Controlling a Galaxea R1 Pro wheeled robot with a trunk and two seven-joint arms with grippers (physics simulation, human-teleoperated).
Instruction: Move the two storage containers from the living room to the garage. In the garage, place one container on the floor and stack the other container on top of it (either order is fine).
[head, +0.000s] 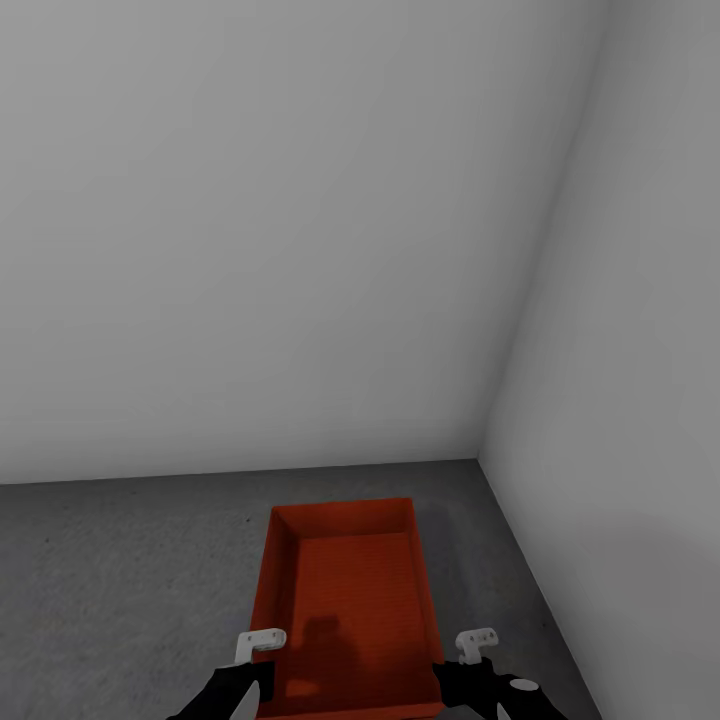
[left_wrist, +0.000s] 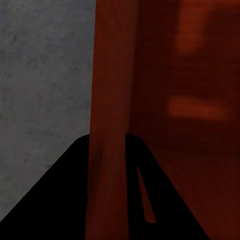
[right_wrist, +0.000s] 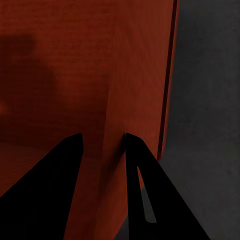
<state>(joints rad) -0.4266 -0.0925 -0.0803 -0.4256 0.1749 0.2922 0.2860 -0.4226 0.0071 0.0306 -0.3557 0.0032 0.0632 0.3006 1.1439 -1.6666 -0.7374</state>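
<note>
An orange-red storage container (head: 350, 610) sits open-topped and empty low in the head view, over the dark grey garage floor (head: 120, 580). My left gripper (head: 262, 652) is at its left wall and my right gripper (head: 470, 652) at its right wall, both near the near end. In the left wrist view, the left gripper (left_wrist: 107, 140) has its black fingers on either side of the container's wall (left_wrist: 107, 75), shut on it. The right gripper (right_wrist: 102, 137) does not clamp the opposite wall (right_wrist: 135, 75) the same way. I cannot tell whether the container rests on the floor or hangs just above it.
A plain pale grey back wall (head: 250, 250) meets a pale grey side wall (head: 640, 400) in a corner just beyond and to the right of the container. Bare floor stretches to the left; on the right, only a narrow strip of floor separates the container from the side wall.
</note>
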